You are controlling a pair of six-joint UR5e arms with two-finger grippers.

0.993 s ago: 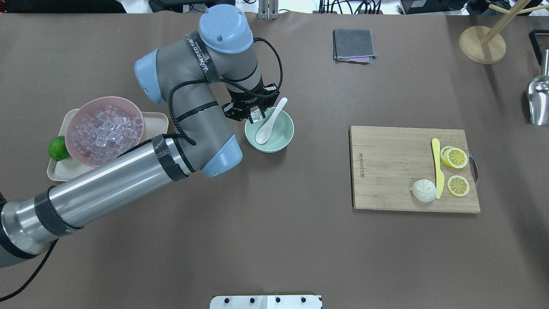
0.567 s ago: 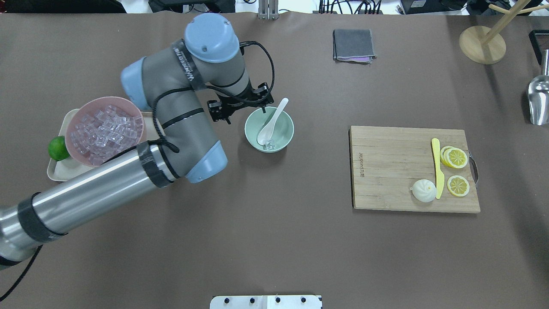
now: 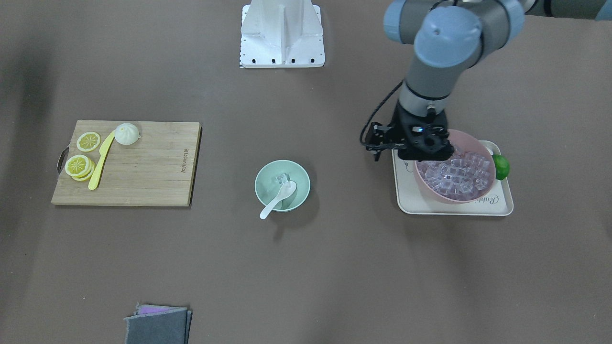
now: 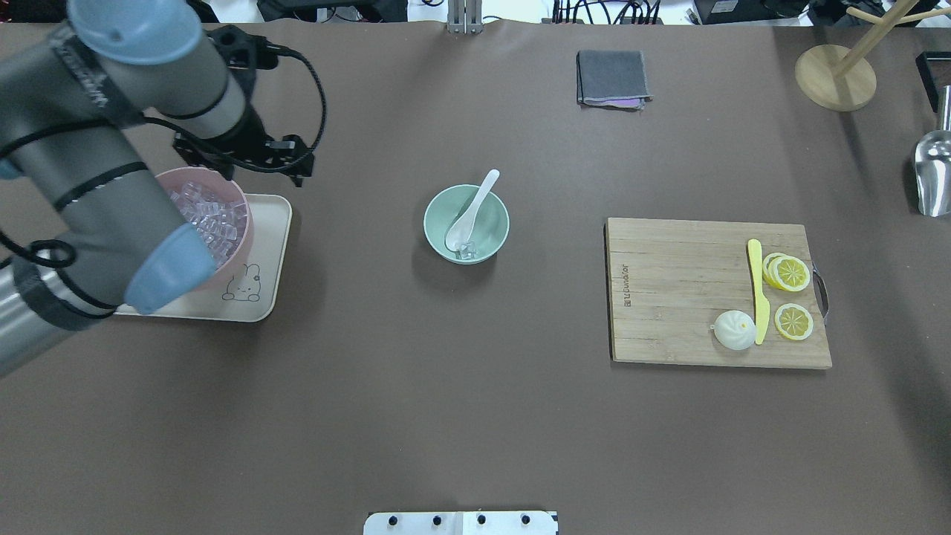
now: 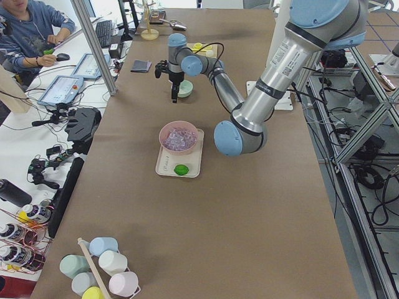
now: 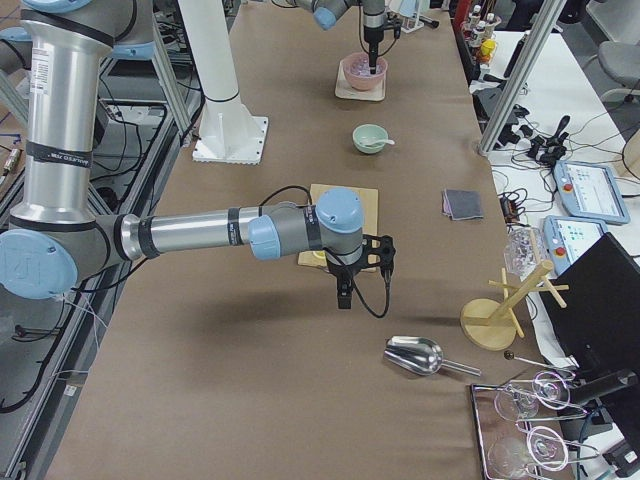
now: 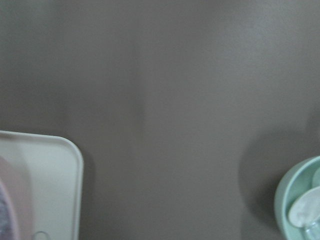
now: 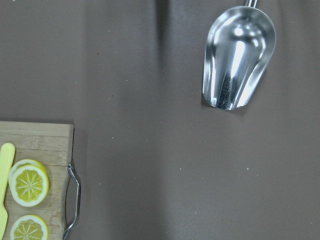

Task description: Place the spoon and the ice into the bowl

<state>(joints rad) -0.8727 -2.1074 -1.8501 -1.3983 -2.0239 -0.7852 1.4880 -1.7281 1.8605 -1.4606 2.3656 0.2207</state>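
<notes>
A: Spotted the spoon (image 4: 468, 215)?
B: Spotted it at the centre of the overhead view, inside the bowl (image 4: 496, 223): scoop end down on the bowl's floor, handle propped on the upper right rim and poking past it.
A: And the ice (image 4: 466, 251)?
B: Saw one clear cube in that same bowl, just beside the scoop end, toward the lower rim.
A: Placed the left gripper (image 3: 423, 145)?
B: Placed it at the upper left of the overhead view, well apart from the bowl, hanging over the upper rim of the pink bowl (image 3: 445, 198) of cubes on the tray (image 4: 267, 223). Found it open, with the fingers spread wide. Noted a lime (image 3: 500, 167) on the tray too, just beside the pink bowl.
A: Checked the right gripper (image 6: 345, 297)?
B: Caught it only in the right side view, lower middle of the frame, pointing down above bare table between the cutting board (image 4: 669, 297) and the metal scoop (image 8: 237, 60). Found it open too.
</notes>
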